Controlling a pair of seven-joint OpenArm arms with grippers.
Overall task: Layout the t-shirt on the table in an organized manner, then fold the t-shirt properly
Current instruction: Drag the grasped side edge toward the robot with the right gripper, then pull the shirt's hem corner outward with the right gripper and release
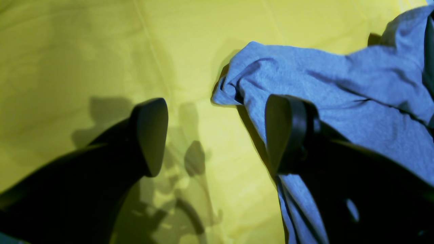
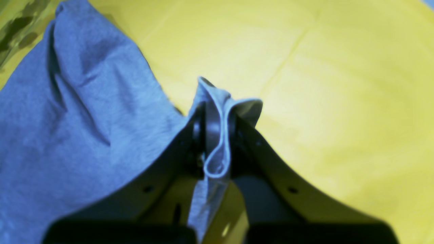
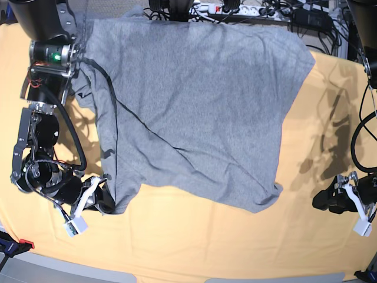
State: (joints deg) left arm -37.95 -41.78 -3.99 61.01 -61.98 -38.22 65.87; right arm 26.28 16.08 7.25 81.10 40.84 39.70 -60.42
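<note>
The grey t-shirt [image 3: 200, 100] lies mostly spread on the orange-yellow table [image 3: 194, 247], plain side up, with its left side bunched and creased. At the shirt's near-left corner my right gripper [image 3: 109, 203] is shut on a pinched fold of the fabric; the right wrist view shows that fold of the t-shirt [image 2: 84, 118] squeezed between the jaws of the right gripper [image 2: 217, 115]. My left gripper [image 3: 321, 200] hovers well above the table to the right of the shirt's near-right corner. The left gripper [image 1: 218, 135] stands open with nothing in it, and a rumpled corner of the t-shirt [image 1: 339, 84] lies just ahead of it.
Cables and a power strip [image 3: 235, 9] run along the far edge behind the shirt. The table's front edge [image 3: 177, 277] is close below both grippers. Arm cables hang at the right side [image 3: 359, 141].
</note>
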